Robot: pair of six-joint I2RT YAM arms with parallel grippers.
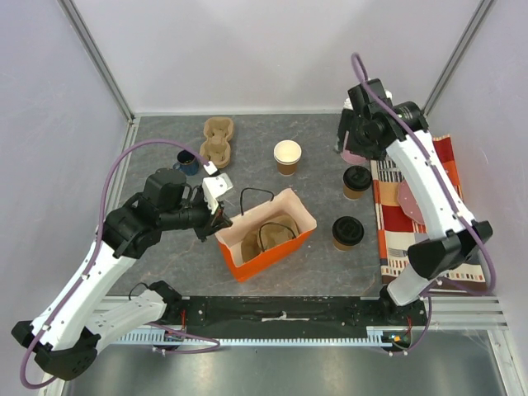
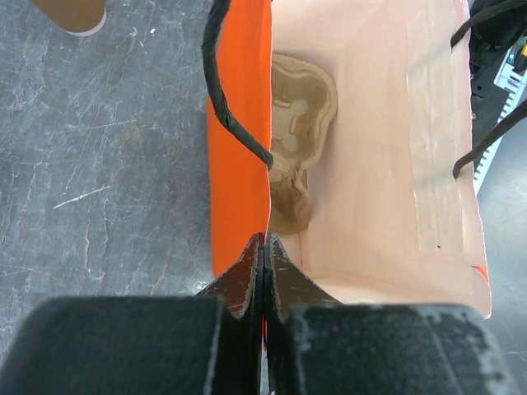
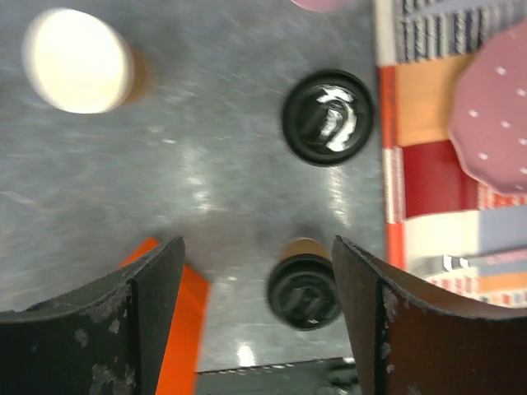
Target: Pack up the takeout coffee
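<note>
While the left jaws pinch the rim of the orange bag [image 1: 272, 256], evidently to keep its mouth open, the right jaws hang wide and empty.
Neither coffee is packed: one lidded cup [image 3: 303, 292] stands low between the right jaws, the other lidded cup [image 3: 328, 118] beyond them. A pulp carrier [image 2: 300, 115] lies in the bag ahead of the left jaws. Grey slate-look bench [image 1: 313, 132], white-walled enclosure.

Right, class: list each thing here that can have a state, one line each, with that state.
orange bag: upright, mouth open
carrier in the bag: holds no cups
far lidded cup: upright, lid on
near lidded cup: upright, lid on
lidless cup: upright, uncovered
carrier on the table: empty
left gripper: shut on the orange bag's rim
right gripper: open, holding nothing
</note>
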